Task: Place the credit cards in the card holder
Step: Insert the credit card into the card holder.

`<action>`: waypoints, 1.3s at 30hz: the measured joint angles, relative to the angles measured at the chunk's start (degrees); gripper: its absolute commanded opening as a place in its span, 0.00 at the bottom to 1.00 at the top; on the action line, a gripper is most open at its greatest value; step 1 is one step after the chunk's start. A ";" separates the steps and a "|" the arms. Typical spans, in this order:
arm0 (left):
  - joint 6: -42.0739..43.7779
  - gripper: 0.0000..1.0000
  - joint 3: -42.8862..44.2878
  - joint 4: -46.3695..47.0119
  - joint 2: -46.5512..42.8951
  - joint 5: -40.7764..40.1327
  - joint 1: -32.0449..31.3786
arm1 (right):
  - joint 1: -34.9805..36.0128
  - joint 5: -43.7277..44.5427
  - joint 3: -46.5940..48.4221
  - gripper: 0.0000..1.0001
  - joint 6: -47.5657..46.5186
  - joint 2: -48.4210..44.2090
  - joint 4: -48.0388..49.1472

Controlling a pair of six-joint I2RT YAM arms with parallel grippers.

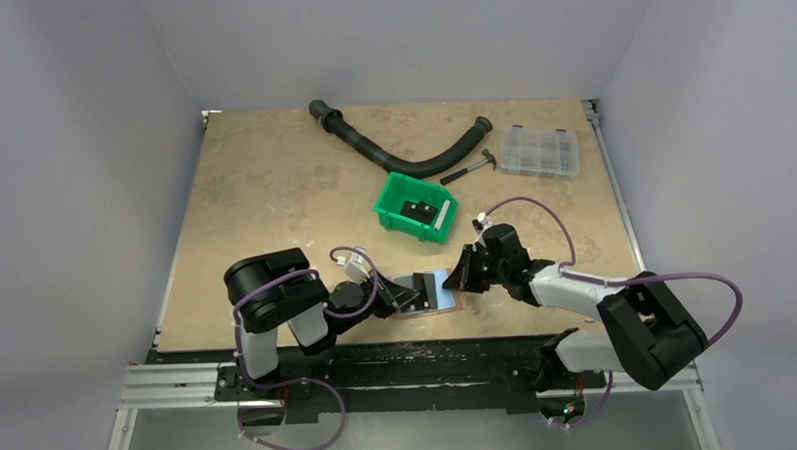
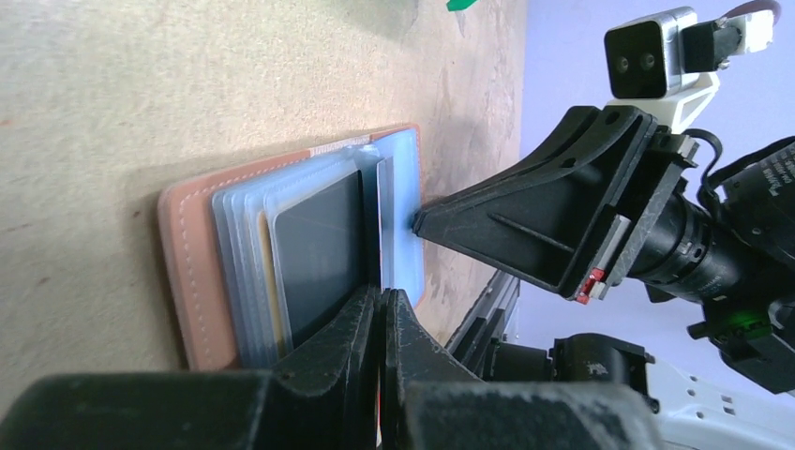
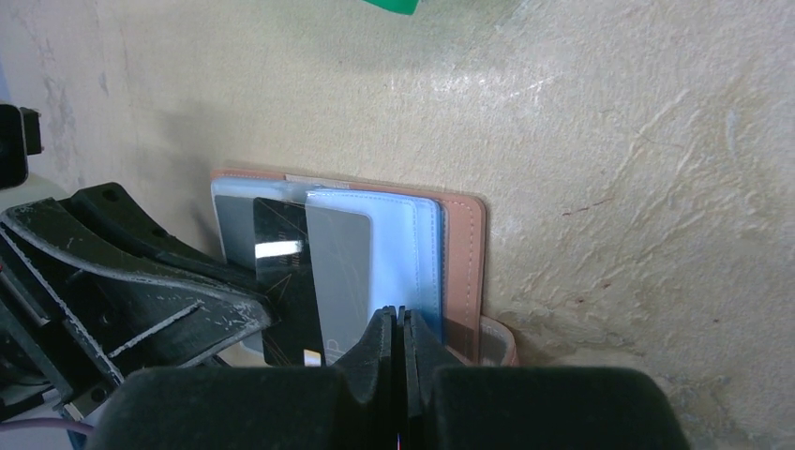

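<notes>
Left gripper [image 2: 382, 305], right gripper [image 3: 401, 323]: both closed at card holder [image 2: 183, 272], anything pinched hidden.

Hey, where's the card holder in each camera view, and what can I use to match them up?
Top external: card holder just below centre.
Left wrist: card holder left of centre, open.
Right wrist: card holder centre, open.
Shared landmark: green bin, a sliver at the top edge of both wrist views.

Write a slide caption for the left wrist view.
Right gripper touches the sleeves of the open card holder; left gripper shut at their edge.
</notes>
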 measured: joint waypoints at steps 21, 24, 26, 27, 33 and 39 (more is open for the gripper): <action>13.60 0.58 26.86 -62.60 -15.45 0.28 -1.84 | 0.00 6.10 2.78 0.22 -0.90 -9.31 -17.22; 16.72 0.75 30.12 -67.65 -15.41 0.28 -1.90 | -0.07 7.98 3.67 0.28 -0.72 -11.74 -19.89; 18.73 0.84 32.28 -70.38 -15.41 0.35 -1.97 | -0.22 9.05 3.93 0.32 -0.63 -12.63 -21.03; 19.69 0.88 33.05 -71.58 -15.43 0.31 -1.95 | -0.28 9.31 3.93 0.33 -0.59 -12.76 -21.38; 24.83 0.84 35.93 -76.83 -15.41 0.31 -1.92 | -0.63 9.55 3.93 0.35 -0.44 -9.97 -21.64; 27.78 0.83 38.21 -77.61 -13.14 1.31 -1.92 | -0.63 9.33 3.93 0.33 -0.46 -7.43 -20.37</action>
